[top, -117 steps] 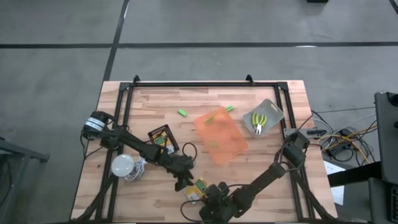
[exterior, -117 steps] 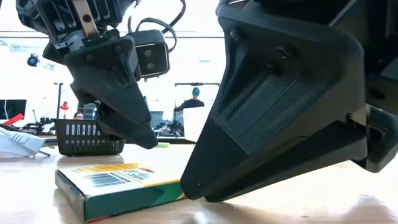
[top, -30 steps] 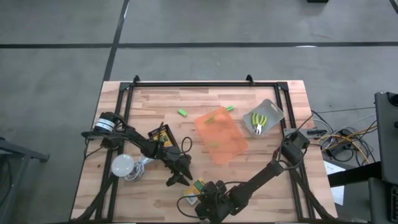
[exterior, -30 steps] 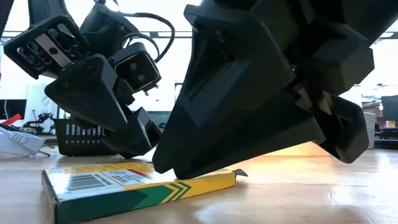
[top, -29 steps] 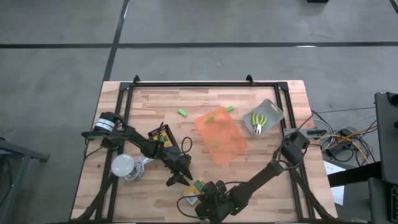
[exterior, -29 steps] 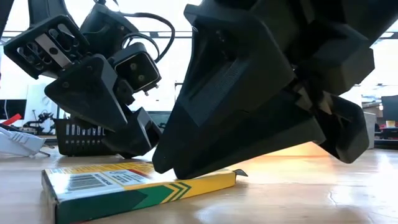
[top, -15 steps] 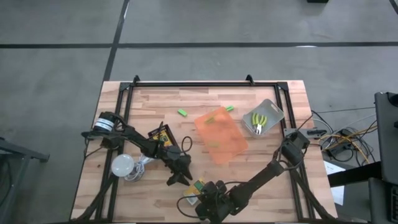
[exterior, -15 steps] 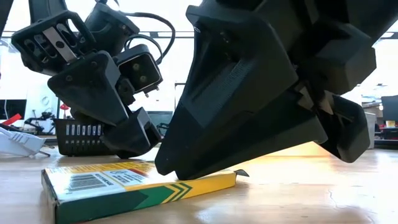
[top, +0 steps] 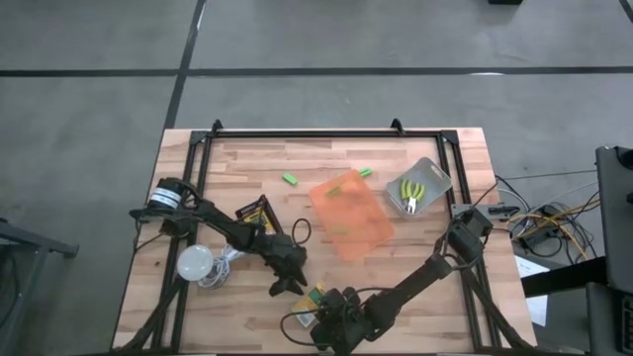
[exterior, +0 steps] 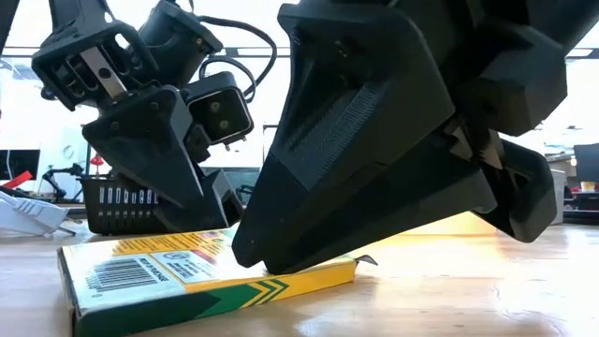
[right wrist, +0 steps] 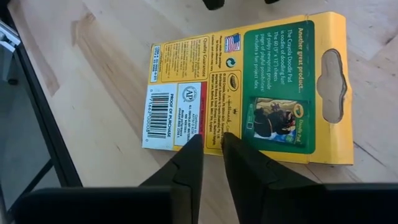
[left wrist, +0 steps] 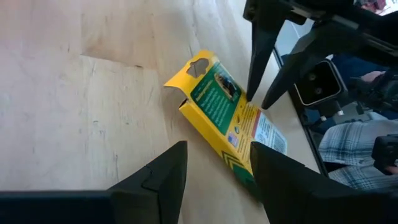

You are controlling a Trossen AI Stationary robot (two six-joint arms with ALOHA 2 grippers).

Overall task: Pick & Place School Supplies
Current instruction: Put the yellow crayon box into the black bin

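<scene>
A: Change vs earlier: in the low view the crayon box (exterior: 201, 271) has tilted, its barcode end still resting on the table (top: 415, 287). Left arm has edged closer to it.

B: Claws?

A: Right gripper (right wrist: 211, 149) is nearly closed, tips pressing on the box's printed back face, not clamping it. Left gripper (left wrist: 214, 158) is part open and empty, just beside the box's hang-tab end.

B: Box location?

A: Near front edge of the table, between both grippers. A second crayon box (top: 253, 215) lies under the left arm. Orange tray (top: 351, 213) is well apart, mid-table; green blocks (top: 290, 179) beyond it.

B: Risks?

A: My guess: with only fingertip pressure on a flat face, the box could pivot or skid out toward the edge. If the left fingers close now they may straddle a corner and flick it instead of gripping.
</scene>
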